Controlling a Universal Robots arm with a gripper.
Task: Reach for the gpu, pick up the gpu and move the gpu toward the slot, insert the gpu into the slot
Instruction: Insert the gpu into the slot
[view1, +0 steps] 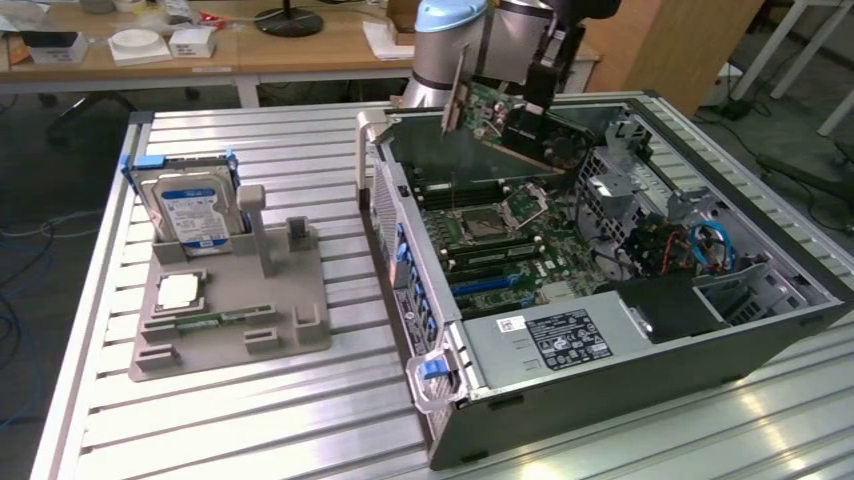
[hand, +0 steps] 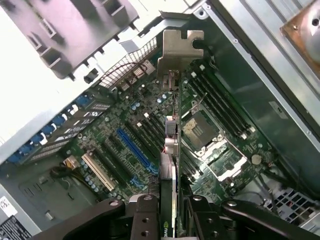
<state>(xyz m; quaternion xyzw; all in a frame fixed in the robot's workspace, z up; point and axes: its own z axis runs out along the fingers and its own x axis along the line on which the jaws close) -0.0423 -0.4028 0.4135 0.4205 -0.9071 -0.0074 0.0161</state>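
Arm (view1: 454, 40) steep over the open computer case (view1: 601, 410), end effector (hand: 171, 210) tight on the gpu (hand: 171, 130), above the motherboard (hand: 125, 125).

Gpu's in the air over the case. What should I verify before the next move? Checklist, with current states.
1. gpu gripped by the end effector: ok.
2. gpu clear of the grey holder: ok.
3. gpu above the motherboard inside the open computer case: ok.
4. gpu seated in a slot: not ok, it hangs above the board.
5. Card edge lined up with the blue slot: cannot tell.
6. Metal bracket clear of the case wall: cannot tell.
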